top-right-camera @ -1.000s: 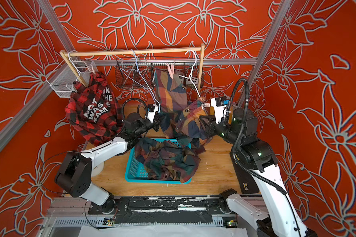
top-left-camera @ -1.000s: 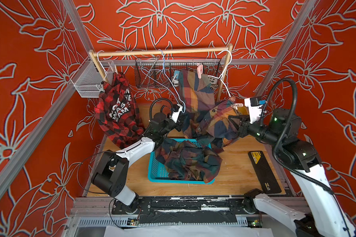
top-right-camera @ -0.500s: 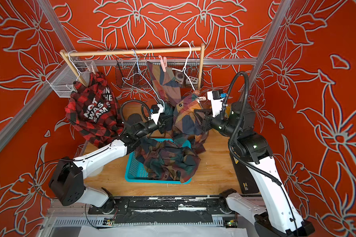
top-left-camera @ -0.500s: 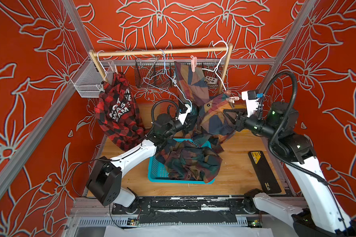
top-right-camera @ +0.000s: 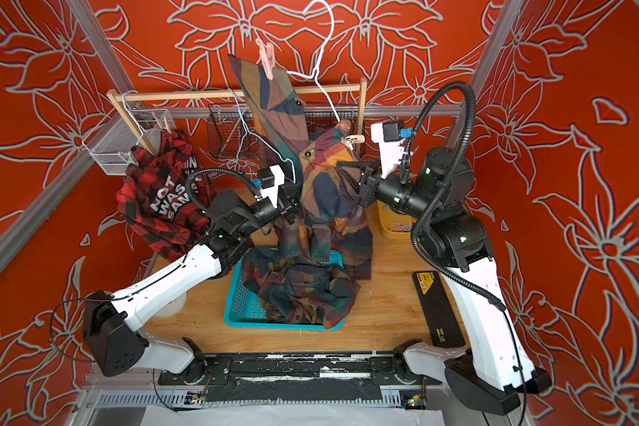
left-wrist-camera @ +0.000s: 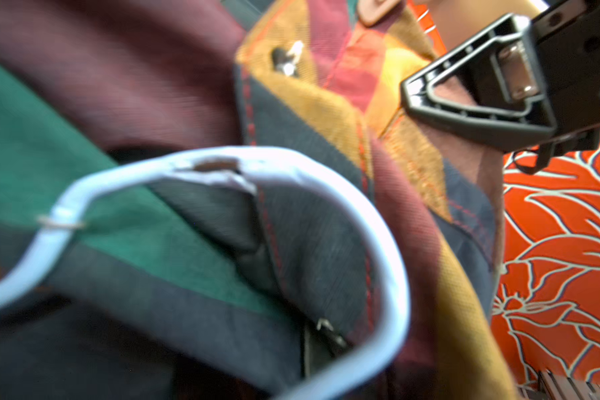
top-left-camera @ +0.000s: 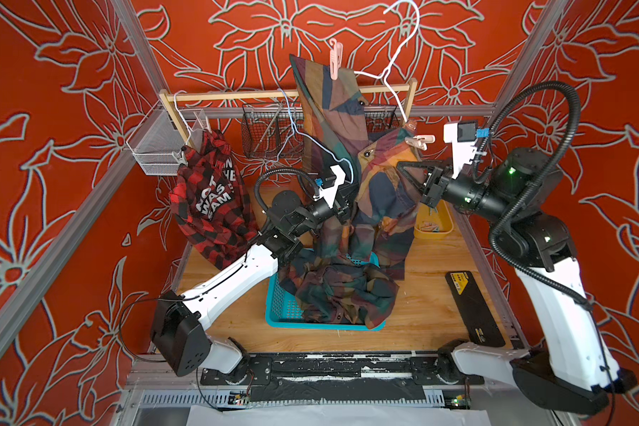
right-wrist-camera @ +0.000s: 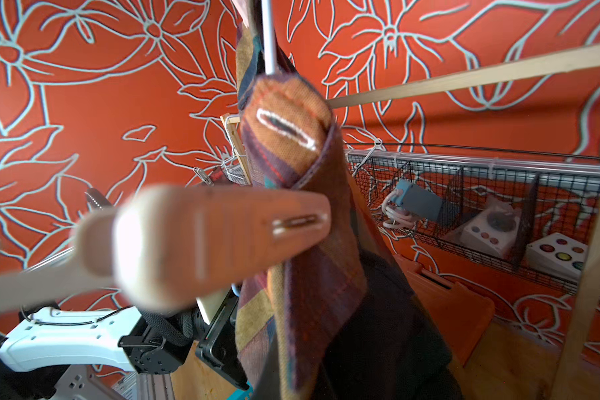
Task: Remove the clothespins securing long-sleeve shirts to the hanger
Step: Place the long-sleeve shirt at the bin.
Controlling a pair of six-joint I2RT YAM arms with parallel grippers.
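- Below the left end of the wooden rail (top-left-camera: 237,96) hangs the red-and-black shirt (top-left-camera: 211,206). A pale peg (top-left-camera: 180,158) seems to sit at its collar, but it is too small to be sure.
- In front of the rail's middle, the left gripper (top-left-camera: 347,199) is buried in cloth. Its fingers are closed, but nothing shows whether they hold fabric or the light-blue hanger (top-left-camera: 312,142) beside them.
- The dark plaid shirt (top-left-camera: 332,121) rides on a white hanger (top-left-camera: 395,59) whose hook stands clear above the rail. A pink clothespin (top-left-camera: 335,61) bites its top edge, long axis upright, well apart from both grippers.
- Another plaid shirt (top-left-camera: 332,291) lies heaped in the teal basket (top-left-camera: 277,306), well in front of the rail, with no peg showing.
- Just in front of the rail's right post, a cream clothespin (top-left-camera: 419,141) clamps the hung shirt. Its long axis lies level, handle end toward the right arm. It sits between the right gripper (top-left-camera: 401,166) and the rail, just beside the fingertips, so the right arm is clearly nearer.
- The right fingers are pressed together with their tips against the shirt; a pinch on cloth cannot be confirmed. They would likely need to part and move railward to take the handles.
- Count: 3 shirts, 3 hangers, 2 grippers, and 2 sure pegs on cloth plus 1 doubtful. The pegs in the yellow tray (top-left-camera: 447,221) are too small to count.
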